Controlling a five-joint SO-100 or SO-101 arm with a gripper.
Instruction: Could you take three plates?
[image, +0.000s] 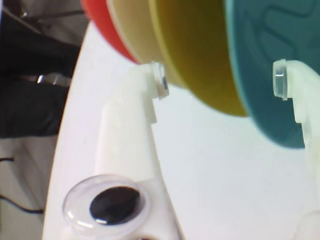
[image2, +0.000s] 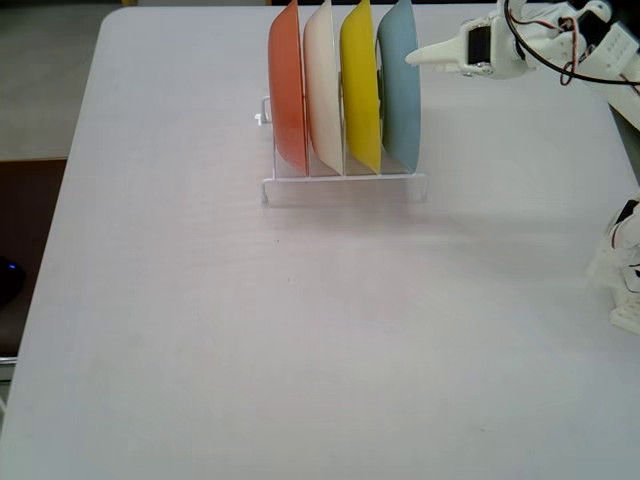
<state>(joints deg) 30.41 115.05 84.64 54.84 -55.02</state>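
Four plates stand upright side by side in a white wire rack (image2: 342, 181) at the back of the white table. Left to right in the fixed view they are orange (image2: 288, 90), cream-white (image2: 322, 85), yellow (image2: 359, 85) and light blue (image2: 400, 95). My gripper (image2: 412, 58) is open, coming from the right at the top edge of the blue plate. In the wrist view the gripper (image: 220, 82) has its fingers spread in front of the yellow plate (image: 195, 50) and the blue plate (image: 260, 50). The cream plate (image: 132, 25) and the orange plate (image: 105, 25) lie beyond its left finger.
The arm's body and wires (image2: 570, 45) reach in from the upper right, and white robot parts (image2: 625, 270) stand at the right edge. The table's left edge (image2: 60, 200) borders a darker floor. A googly eye (image: 107, 205) sits on the gripper.
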